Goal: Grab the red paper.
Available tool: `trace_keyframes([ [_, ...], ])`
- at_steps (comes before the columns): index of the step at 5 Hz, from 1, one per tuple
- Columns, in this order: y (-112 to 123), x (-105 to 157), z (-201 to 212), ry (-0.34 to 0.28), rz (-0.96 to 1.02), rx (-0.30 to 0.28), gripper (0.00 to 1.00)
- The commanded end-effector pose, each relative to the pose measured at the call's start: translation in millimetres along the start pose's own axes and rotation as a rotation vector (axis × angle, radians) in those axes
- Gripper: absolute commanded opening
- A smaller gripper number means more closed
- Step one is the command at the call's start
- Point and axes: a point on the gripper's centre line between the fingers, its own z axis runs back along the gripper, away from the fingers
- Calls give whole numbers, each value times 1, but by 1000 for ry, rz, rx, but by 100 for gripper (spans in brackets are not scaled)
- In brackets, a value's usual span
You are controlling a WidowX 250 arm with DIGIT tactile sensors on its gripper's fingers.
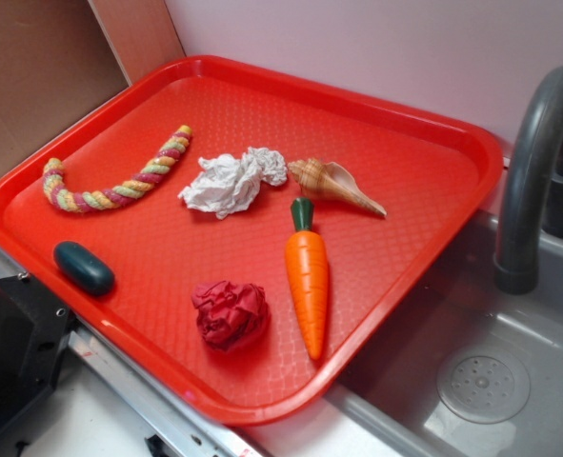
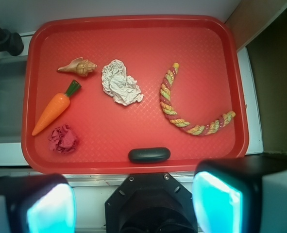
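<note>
Crumpled dark crimson paper ball (image 1: 230,313) is lying on the bright red plastic tray (image 2: 133,29), just beside the orange toy carrot (image 1: 308,281). I am judging it light and springy, best pinched across its middle. My gripper (image 2: 133,204) is hanging spread wide, pinching nothing.

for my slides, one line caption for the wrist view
Open fingers hover short of a red tray holding the red paper.

Red plastic tray (image 1: 433,143) sits partly over a grey sink (image 1: 548,314), dark faucet (image 1: 533,171) at the sink's back edge. On the tray: toy carrot (image 1: 308,284) lying flat, green top toward a seashell (image 1: 333,183); white crumpled paper ball (image 1: 231,181) just beside the shell; curved multicolour rope toy (image 1: 119,186) toward the far side; dark green oval stone (image 1: 83,268) near the tray's rim.
</note>
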Motion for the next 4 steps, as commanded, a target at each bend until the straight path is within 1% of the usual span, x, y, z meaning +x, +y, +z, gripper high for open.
trace_keyframes([
  [1, 0, 0, 0, 0, 0, 0, 100],
  [2, -28, 4, -10, -72, -160, -76, 100],
  [3, -65, 4, -31, -59, -306, -114, 100],
  [4, -90, 5, -66, -25, -395, -77, 100],
])
